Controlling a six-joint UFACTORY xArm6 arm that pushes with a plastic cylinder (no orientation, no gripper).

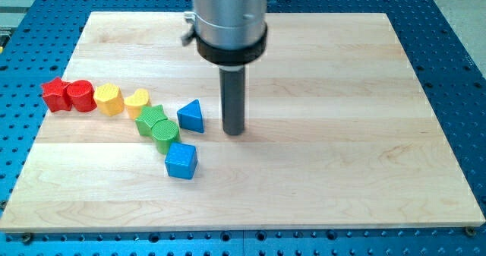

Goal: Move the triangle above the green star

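At mid-left, a red star point(53, 93), red cylinder point(79, 96), yellow blocks and green blocks trail toward centre. The blue triangle point(191, 115) lies just right of the green star point(148, 120). My tip point(235, 131), bare and holding nothing, hangs vertically beside the triangle's right.

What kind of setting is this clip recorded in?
Most likely a robotics lab bench: a wooden board lies on a blue perforated table, coloured blocks such as the blue triangle sit on it, and my tip stands just right of that triangle.
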